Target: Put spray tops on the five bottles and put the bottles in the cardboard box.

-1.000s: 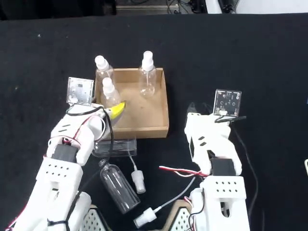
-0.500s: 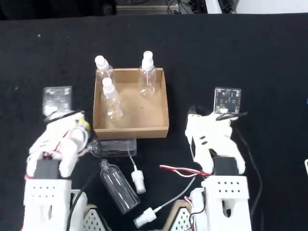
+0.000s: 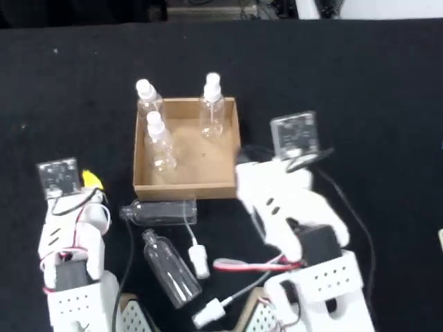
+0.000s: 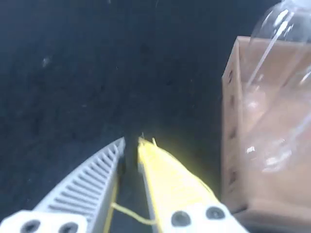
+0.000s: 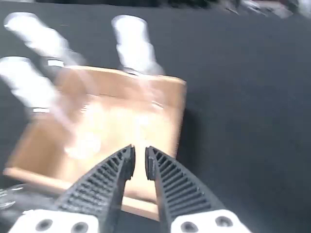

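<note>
The cardboard box (image 3: pixel 232 149) stands mid-table with three capped clear bottles upright in it: one at its back left (image 3: pixel 147 98), one at the left (image 3: pixel 160 144), one at the back right (image 3: pixel 212 107). Two uncapped bottles lie in front of the box, one crosswise (image 3: pixel 160 212) and one slanted (image 3: pixel 169 270). Two loose spray tops (image 3: pixel 198 259) (image 3: pixel 210 313) lie near them. My left gripper (image 4: pixel 131 144) is shut and empty, left of the box (image 4: pixel 232 121). My right gripper (image 5: pixel 139 154) is shut and empty, at the box's (image 5: pixel 116 121) right wall.
The table is covered by a black cloth (image 3: pixel 360 83). Red and white cables (image 3: pixel 249 264) run across the front near the arm bases. Open cloth lies to the far left, the far right and behind the box.
The left arm pulled back from the box to the left, leaving the bottle standing in it. The right arm swung left to the box's right wall.
</note>
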### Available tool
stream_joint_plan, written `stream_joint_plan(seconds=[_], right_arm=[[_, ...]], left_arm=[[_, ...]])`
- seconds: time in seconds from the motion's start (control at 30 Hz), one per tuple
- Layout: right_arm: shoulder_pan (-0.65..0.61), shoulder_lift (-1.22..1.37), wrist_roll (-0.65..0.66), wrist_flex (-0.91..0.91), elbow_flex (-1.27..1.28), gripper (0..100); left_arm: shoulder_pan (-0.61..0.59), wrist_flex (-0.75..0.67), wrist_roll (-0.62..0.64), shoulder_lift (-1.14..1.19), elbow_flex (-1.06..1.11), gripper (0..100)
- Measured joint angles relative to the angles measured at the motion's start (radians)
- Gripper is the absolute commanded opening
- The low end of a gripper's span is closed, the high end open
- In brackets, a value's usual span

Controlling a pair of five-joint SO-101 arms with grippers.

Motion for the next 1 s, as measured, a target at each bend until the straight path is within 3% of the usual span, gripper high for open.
stream_joint_plan(seconds=[0.3,1.0], right_arm=[[-0.301,0.150,0.000,-0.239,0.029,1.1],[-0.327,0.773,0.003,-0.700,0.029,1.0]], left_arm=[[-0.075,-0.017,0.023,0.003,0.005,3],[-0.077,-0.017,0.023,0.003,0.008,3]])
